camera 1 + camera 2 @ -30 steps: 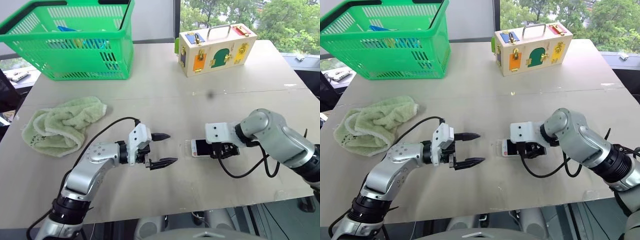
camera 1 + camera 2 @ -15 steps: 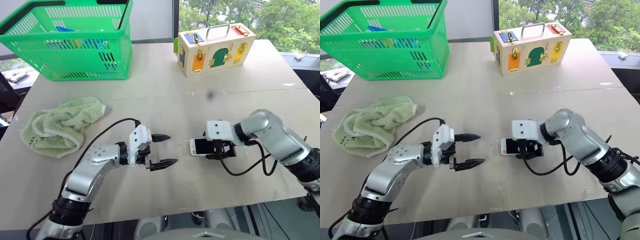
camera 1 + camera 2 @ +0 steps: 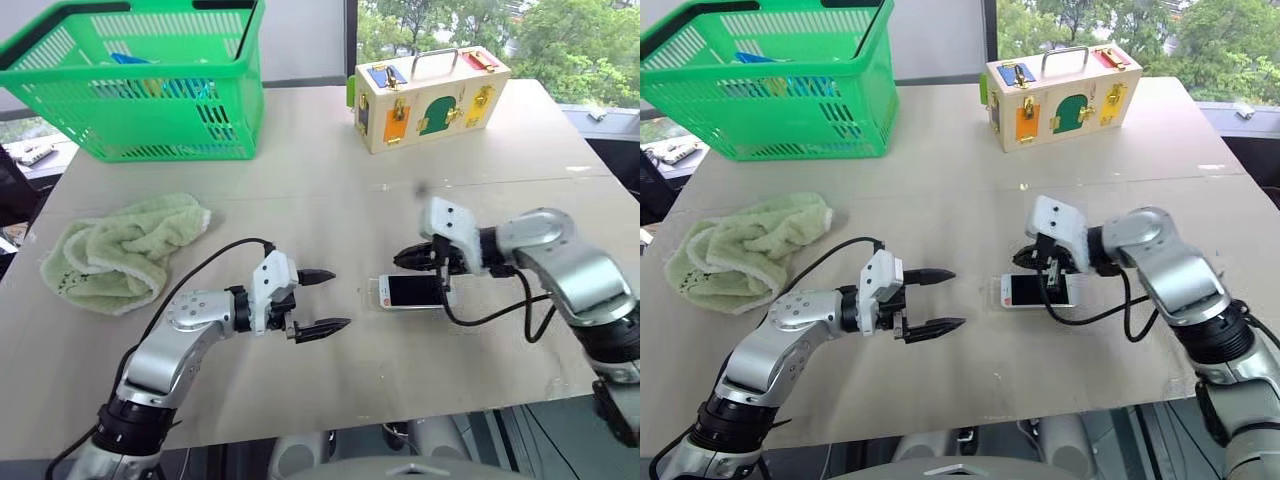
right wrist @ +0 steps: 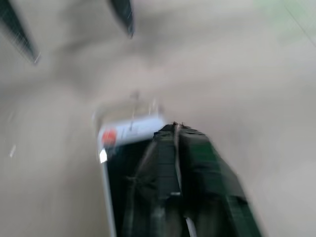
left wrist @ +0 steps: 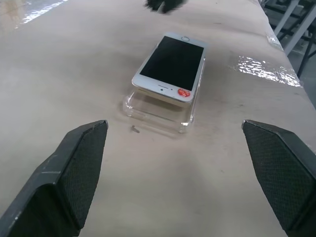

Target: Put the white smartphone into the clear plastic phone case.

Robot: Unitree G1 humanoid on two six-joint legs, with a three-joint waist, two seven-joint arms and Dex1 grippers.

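We see the white smartphone with black screen (image 5: 170, 66) lying half-seated on the clear plastic phone case (image 5: 158, 109); left hand (image 3: 318, 301) wide, right hand (image 3: 404, 258) pinched empty above it.

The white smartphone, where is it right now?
The white smartphone lies on the table between both claws, partly atop the clear plastic phone case, nearer the right claw.
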